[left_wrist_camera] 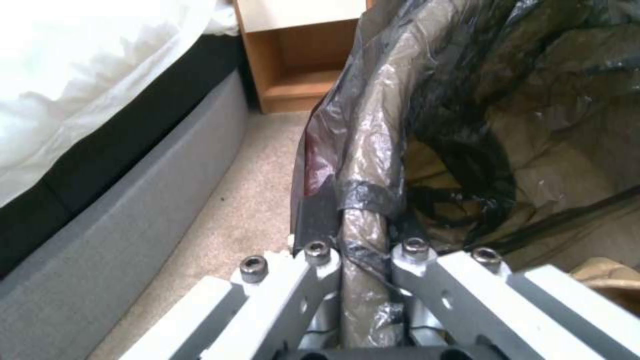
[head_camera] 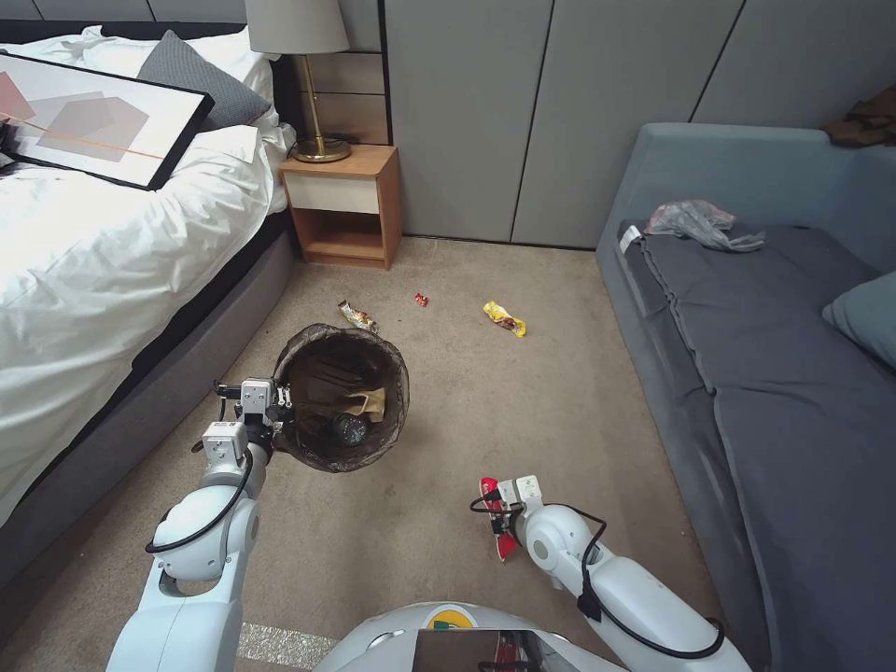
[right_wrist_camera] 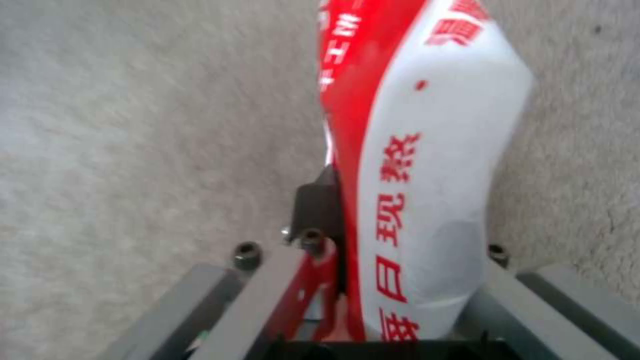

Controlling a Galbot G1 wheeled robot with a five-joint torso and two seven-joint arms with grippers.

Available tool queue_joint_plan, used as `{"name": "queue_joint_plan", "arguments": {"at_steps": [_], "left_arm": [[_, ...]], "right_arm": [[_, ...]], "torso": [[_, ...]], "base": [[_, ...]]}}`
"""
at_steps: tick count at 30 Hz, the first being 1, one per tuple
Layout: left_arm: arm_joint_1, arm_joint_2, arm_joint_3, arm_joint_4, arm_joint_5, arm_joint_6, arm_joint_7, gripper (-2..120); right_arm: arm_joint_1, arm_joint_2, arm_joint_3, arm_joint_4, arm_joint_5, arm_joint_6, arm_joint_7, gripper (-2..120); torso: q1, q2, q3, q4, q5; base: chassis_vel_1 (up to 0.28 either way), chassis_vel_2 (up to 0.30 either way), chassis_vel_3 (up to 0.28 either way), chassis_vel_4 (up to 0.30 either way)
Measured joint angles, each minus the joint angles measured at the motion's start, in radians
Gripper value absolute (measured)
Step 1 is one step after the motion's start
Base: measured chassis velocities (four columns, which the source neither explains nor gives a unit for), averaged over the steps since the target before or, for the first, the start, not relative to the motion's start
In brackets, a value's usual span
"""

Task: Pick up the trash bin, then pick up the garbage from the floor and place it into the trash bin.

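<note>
My left gripper [head_camera: 283,403] is shut on the near left rim of the trash bin [head_camera: 341,397], a round bin lined with a dark see-through bag. In the left wrist view the fingers [left_wrist_camera: 320,260] pinch the bag-covered rim [left_wrist_camera: 363,220]. A brown paper bag [head_camera: 370,402] and a dark bottle [head_camera: 350,429] lie inside. My right gripper [head_camera: 499,511] hangs low over the carpet, shut on a red-and-white packet [right_wrist_camera: 427,165]. Garbage on the floor beyond the bin: a shiny wrapper [head_camera: 357,315], a small red piece [head_camera: 421,300] and a yellow wrapper [head_camera: 504,318].
A bed [head_camera: 103,252] with a framed picture [head_camera: 89,117] runs along the left. A wooden nightstand [head_camera: 343,205] with a lamp stands at the back. A grey sofa [head_camera: 775,355] with a grey plastic bag [head_camera: 700,222] lines the right. Carpet lies open between them.
</note>
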Motion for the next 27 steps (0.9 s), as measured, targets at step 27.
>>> {"name": "queue_joint_plan", "arguments": {"at_steps": [27], "left_arm": [[0.002, -0.001, 0.009, -0.025, 0.014, 0.018, 0.01, 3]], "right_arm": [[0.373, -0.295, 0.218, 0.702, 0.62, 0.0, 0.138, 2]], "torso": [[0.0, 0.0, 0.0, -0.0001, 0.0002]], "base": [[0.0, 0.0, 0.0, 0.0]]}}
